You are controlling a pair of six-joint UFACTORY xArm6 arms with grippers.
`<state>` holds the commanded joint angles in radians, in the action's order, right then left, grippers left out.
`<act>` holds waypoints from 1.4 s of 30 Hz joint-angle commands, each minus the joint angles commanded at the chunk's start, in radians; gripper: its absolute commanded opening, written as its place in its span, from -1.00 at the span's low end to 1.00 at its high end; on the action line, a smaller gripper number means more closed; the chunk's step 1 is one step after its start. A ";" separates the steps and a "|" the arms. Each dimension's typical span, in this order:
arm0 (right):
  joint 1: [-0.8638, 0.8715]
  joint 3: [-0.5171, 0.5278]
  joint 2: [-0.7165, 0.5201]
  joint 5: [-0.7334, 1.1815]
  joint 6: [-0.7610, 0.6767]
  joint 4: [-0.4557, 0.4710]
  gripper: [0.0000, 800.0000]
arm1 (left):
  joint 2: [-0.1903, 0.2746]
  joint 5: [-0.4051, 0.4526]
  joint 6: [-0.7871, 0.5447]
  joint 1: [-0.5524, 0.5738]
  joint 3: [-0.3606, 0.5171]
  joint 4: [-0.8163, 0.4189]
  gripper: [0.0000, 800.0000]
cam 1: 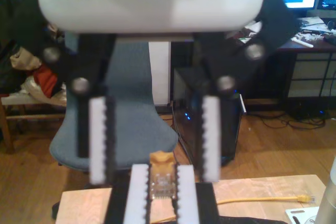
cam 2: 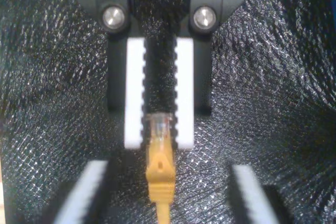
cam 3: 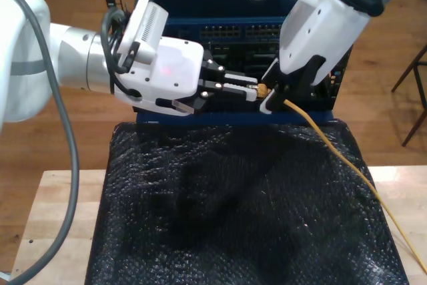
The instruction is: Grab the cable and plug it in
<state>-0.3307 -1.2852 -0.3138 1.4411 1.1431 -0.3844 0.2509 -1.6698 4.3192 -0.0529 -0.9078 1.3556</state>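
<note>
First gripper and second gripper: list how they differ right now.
Jaws: my first gripper is open, its fingers spread wide. My second gripper is shut on the clear plug of the yellow-orange cable.
Pose: in the exterior view my first gripper reaches in roughly level from the left. My second gripper angles down from the upper right over the black mat.
Shared: both have white toothed fingers and meet at the plug.

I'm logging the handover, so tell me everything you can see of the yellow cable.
The cable is thin and yellow-orange, with a moulded boot of the same colour and a clear plastic plug at its tip. My second gripper is shut on the plug. My first gripper stands open around it without touching. In the exterior view the cable trails over the black mat toward the lower right.
</note>
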 joint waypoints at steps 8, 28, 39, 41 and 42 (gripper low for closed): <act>0.003 -0.002 -0.069 -0.031 0.077 0.002 0.97 | -0.009 -0.008 0.072 -0.002 -0.009 0.002 -0.99; 0.003 0.196 -0.344 -0.229 0.327 -0.008 1.00 | -0.150 -0.216 0.264 -0.054 -0.031 0.055 -0.99; -0.002 0.270 -0.460 -0.288 0.394 -0.011 1.00 | -0.207 -0.330 0.308 -0.083 -0.044 0.129 -0.99; -0.003 0.285 -0.488 -0.290 0.397 -0.012 1.00 | -0.209 -0.345 0.325 -0.083 -0.044 0.137 -0.99; -0.008 0.290 -0.500 -0.290 0.396 -0.014 1.00 | -0.212 -0.354 0.334 -0.083 -0.044 0.137 -0.99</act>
<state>-0.3383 -0.9952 -0.8140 1.1512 1.5390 -0.3982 0.0391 -2.0242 4.6537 -0.1358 -0.9523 1.4922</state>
